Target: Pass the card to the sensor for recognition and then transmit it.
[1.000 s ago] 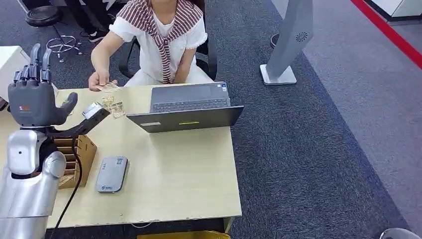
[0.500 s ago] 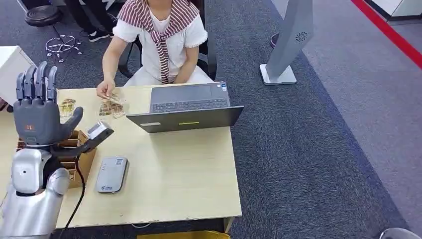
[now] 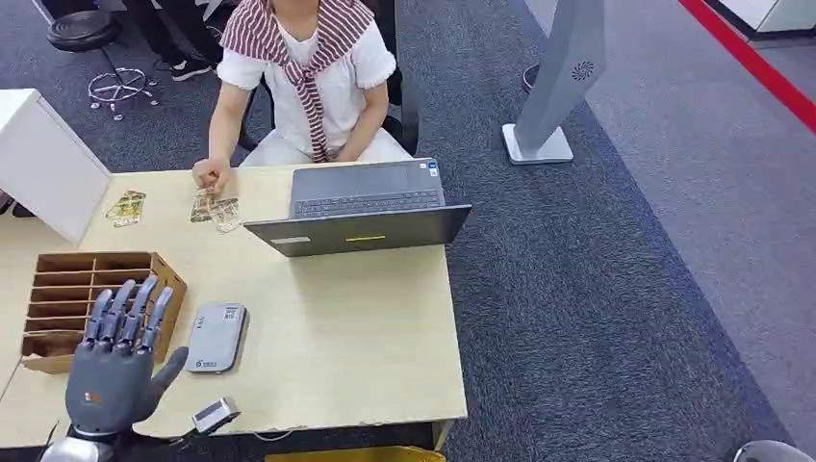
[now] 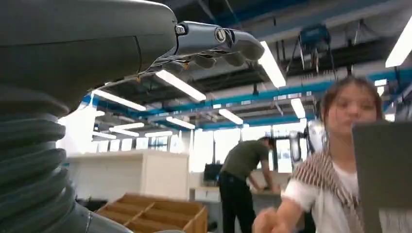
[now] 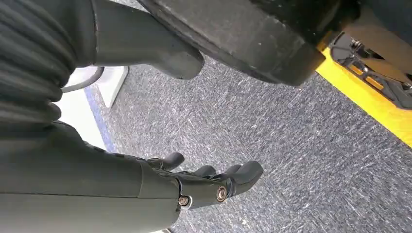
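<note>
Left hand point(image 3: 114, 371) at desk point(image 3: 366, 327) near-left corner, fingers point(image 3: 125, 310) spread, holding nothing. Cards point(image 3: 214, 207) lie beyond at far edge, under person's hand point(image 3: 210, 174). Sensor point(image 3: 216, 337) just beside left hand. Right hand point(image 5: 214, 184) hangs over floor, loosely curled, empty.

Open laptop point(image 3: 366, 207) on desk point(image 3: 337, 327); wooden slotted organizer point(image 3: 91, 298) at left.

My head looks down on the desk point(image 3: 366, 327); my left wrist faces across it, my right floorward.

No legible text; grey sensor point(image 3: 216, 337) label and laptop point(image 3: 361, 205) stickers too small to read.
</note>
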Robot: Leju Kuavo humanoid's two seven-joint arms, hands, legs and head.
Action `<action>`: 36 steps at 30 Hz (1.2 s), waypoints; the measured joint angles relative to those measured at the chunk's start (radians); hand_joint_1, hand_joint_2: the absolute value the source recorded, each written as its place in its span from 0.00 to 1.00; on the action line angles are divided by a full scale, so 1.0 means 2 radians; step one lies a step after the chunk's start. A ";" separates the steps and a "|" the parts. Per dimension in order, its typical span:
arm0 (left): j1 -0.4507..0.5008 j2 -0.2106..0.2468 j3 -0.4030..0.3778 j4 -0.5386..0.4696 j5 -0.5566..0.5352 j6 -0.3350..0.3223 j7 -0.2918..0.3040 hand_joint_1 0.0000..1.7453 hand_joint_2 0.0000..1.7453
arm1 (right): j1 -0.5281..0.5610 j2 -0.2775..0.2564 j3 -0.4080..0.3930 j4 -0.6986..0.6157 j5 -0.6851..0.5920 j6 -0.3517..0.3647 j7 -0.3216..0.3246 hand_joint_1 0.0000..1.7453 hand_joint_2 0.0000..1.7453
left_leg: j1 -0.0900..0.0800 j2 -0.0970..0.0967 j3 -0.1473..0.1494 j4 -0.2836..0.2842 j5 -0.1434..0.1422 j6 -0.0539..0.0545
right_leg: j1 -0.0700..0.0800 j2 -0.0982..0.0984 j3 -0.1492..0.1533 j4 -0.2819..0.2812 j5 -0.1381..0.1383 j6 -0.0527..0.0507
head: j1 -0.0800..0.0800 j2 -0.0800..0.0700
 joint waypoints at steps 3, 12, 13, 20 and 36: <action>0.012 0.008 0.006 0.007 0.003 -0.037 0.008 0.00 1.00 | 0.000 0.000 -0.003 0.000 0.004 0.000 -0.001 0.00 1.00 | 0.000 -0.001 0.000 0.000 0.000 0.000 | 0.000 -0.001 0.000 0.000 0.000 0.000 | 0.000 0.000; 0.013 0.020 0.024 0.044 0.002 -0.071 0.028 0.00 1.00 | 0.000 0.000 -0.007 0.000 0.018 0.002 -0.001 0.00 1.00 | 0.000 -0.001 0.000 0.000 0.001 0.000 | 0.000 -0.001 0.000 0.000 0.000 0.000 | 0.000 0.000; 0.011 0.020 0.026 0.048 0.000 -0.071 0.030 0.00 1.00 | 0.000 0.000 -0.007 0.000 0.021 0.003 -0.001 0.00 1.00 | 0.000 -0.001 0.000 0.000 0.001 0.000 | 0.000 -0.001 0.000 0.000 0.000 0.000 | 0.000 0.000; -0.006 0.020 0.034 0.069 -0.006 -0.072 0.037 0.00 1.00 | 0.000 0.000 -0.007 0.000 0.026 0.005 0.000 0.00 1.00 | 0.000 -0.001 0.000 0.000 0.001 0.000 | 0.000 -0.001 0.000 0.000 0.000 0.000 | 0.000 0.000; -0.045 0.019 0.053 0.109 -0.006 -0.063 0.051 0.00 1.00 | -0.002 0.000 -0.007 0.000 0.038 0.012 -0.002 0.00 1.00 | 0.000 -0.001 0.000 0.000 0.001 0.000 | 0.000 -0.001 0.000 0.000 0.000 0.000 | 0.000 0.000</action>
